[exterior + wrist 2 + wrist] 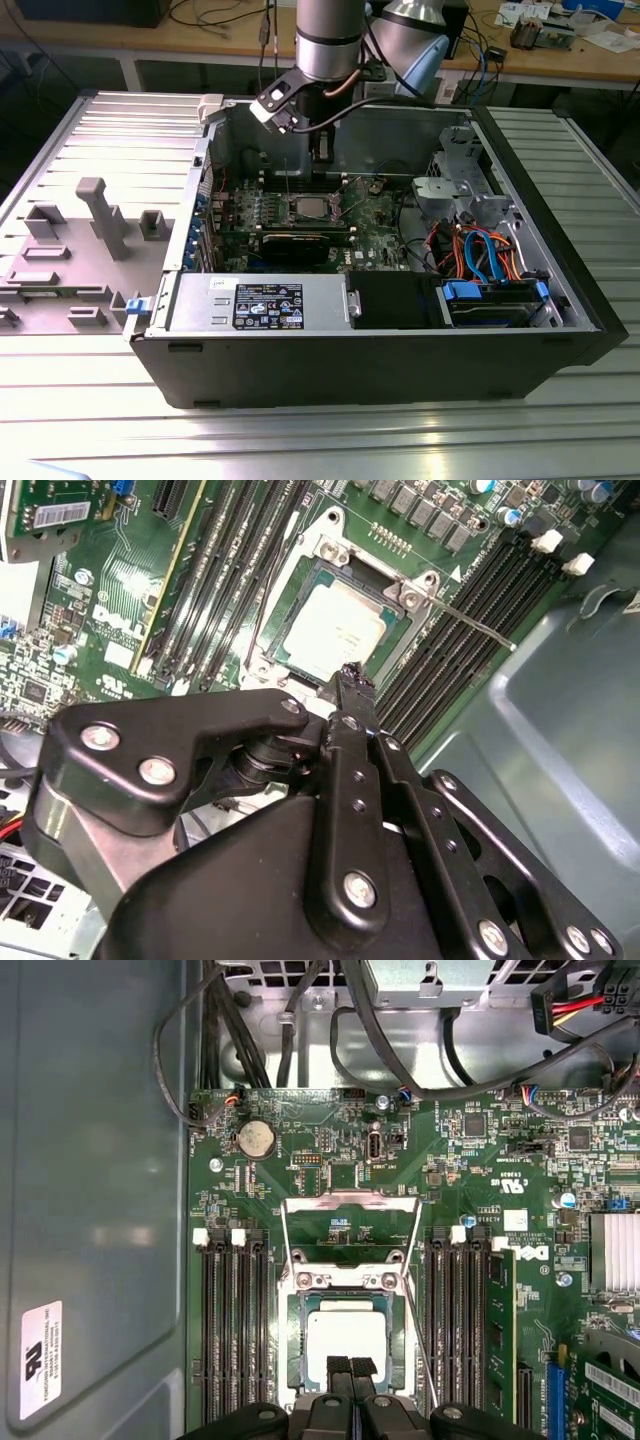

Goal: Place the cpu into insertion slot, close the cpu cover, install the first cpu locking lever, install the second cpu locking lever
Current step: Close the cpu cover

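cpu [345,1332] sits in the insertion slot [294,1340], so my end effector [350,1368] just above it is pinched together, probably empty.

Setup sits on a big grey metal table [320,440] with long ribbed grooves running across the top, and light bounces off it in a couple of bright glare patches [440,432] near the front edge. Behind that there's a row of light wooden workbenches [190,40] on white legs [128,72] with loose cables [215,15] strewn about. It's pretty dark underneath them.
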Tool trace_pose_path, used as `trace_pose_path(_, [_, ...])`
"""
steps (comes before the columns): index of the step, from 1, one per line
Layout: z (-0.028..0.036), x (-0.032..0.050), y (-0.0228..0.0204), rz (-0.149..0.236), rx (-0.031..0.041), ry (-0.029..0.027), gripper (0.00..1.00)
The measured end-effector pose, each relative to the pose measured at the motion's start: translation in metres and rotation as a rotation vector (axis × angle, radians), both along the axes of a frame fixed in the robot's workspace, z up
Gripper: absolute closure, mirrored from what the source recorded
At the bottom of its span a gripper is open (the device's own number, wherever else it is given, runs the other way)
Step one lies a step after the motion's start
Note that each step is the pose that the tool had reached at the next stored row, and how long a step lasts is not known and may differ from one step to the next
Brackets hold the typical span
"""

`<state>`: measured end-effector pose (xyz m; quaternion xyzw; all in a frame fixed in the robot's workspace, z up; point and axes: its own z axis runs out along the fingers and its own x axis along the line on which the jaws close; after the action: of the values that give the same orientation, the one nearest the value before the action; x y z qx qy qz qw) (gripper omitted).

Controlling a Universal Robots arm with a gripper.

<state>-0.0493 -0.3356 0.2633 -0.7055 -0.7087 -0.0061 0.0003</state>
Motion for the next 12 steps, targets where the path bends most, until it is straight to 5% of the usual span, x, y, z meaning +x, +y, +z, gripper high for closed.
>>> trace_pose_path(12, [0.0049, 0.0, 0.0, 0.0, 0.0, 0.0, 0.89])
